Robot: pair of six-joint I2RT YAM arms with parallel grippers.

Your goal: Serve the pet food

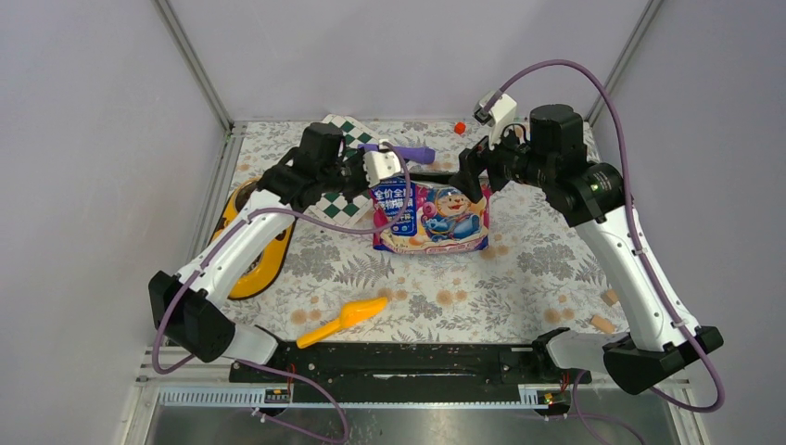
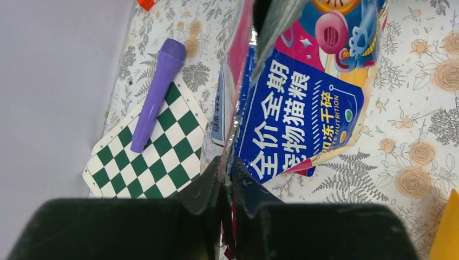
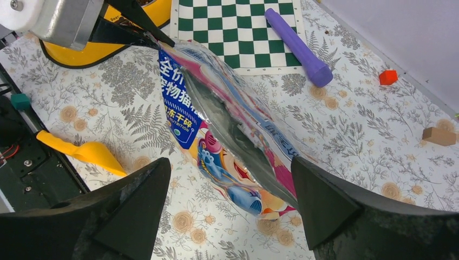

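The glossy pink-and-blue pet food bag (image 1: 434, 219) stands mid-table, lifted by its top left corner. My left gripper (image 1: 382, 170) is shut on that corner; the left wrist view shows both jaws (image 2: 227, 174) pinched on the bag's edge (image 2: 295, 108). My right gripper (image 1: 475, 181) is open just above the bag's top right corner. In the right wrist view its fingers (image 3: 135, 203) are spread wide on either side of the bag's right end (image 3: 233, 130), not touching it. The bag's mouth gapes, showing a grey lining. No kibble shows.
A yellow feeder (image 1: 262, 267) lies at the left under my left arm. A yellow scoop (image 1: 345, 320) lies near the front. A green checkerboard (image 2: 151, 157) and a purple cylinder (image 2: 157, 92) sit behind the bag. A red block (image 3: 387, 77) and a wooden block (image 3: 438, 135) lie at the back, right of the middle.
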